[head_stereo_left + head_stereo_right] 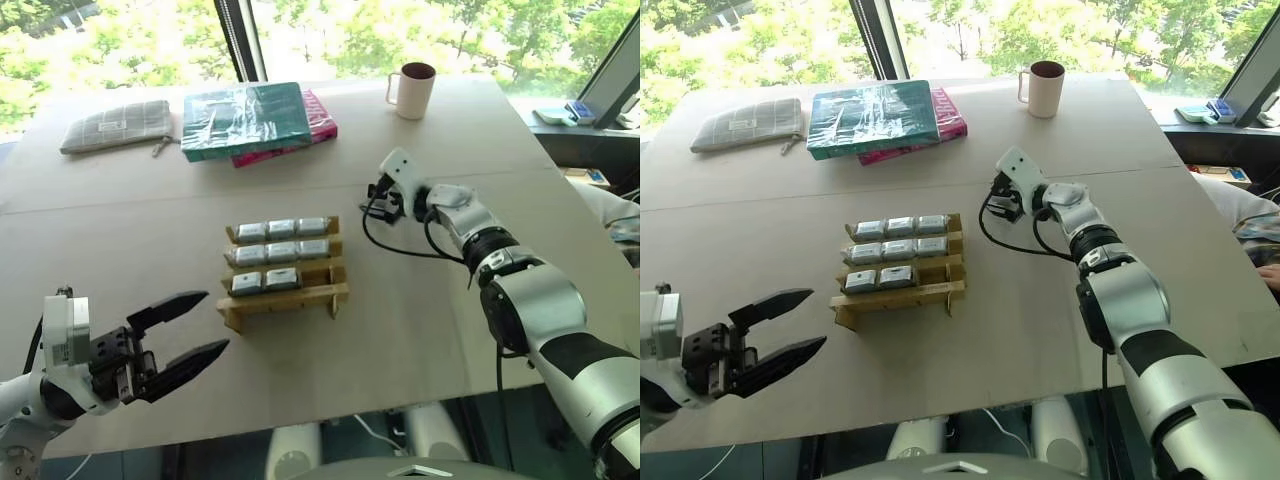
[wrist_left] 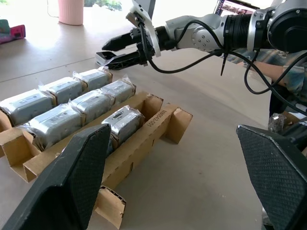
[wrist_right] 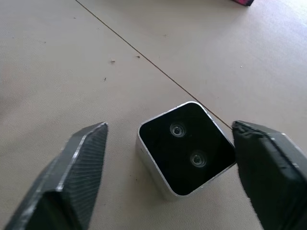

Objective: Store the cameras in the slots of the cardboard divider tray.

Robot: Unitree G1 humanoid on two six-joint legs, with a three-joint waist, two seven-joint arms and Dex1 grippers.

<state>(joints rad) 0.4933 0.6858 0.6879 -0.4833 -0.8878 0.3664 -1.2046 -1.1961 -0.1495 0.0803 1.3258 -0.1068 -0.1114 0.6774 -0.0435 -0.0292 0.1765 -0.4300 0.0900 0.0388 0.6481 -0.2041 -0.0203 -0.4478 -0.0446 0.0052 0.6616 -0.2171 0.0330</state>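
Left gripper (image 1: 195, 325): fingers spread wide and empty, hovering over the table (image 1: 120, 250) near the front left corner of the cardboard divider tray (image 1: 285, 295). Risk, as I judge it: a drift toward the tray could nudge the light cardboard out of place.

Tray: between the two grippers, nearer the left one. Eight wrapped cameras (image 1: 282, 252) sit in its slots; the front-row slot on the side toward the right gripper looks vacant. Risk: a push from the side could slide or tip the rack and unseat what is already stored.

Last camera (image 3: 184, 148): a bare silver block with a dark two-lens face, lying on the table between the right gripper's fingers.

Right gripper (image 3: 168, 177): reaching down and across from beyond the tray's far right corner, fingers apart, one on each side of the camera. One fingertip looks very near or touching its corner; the other stands clear with a gap.
Risk: closing unevenly could push the camera sideways or spin it, giving a skewed hold on the edges. A tilted camera may then catch on the slot walls.
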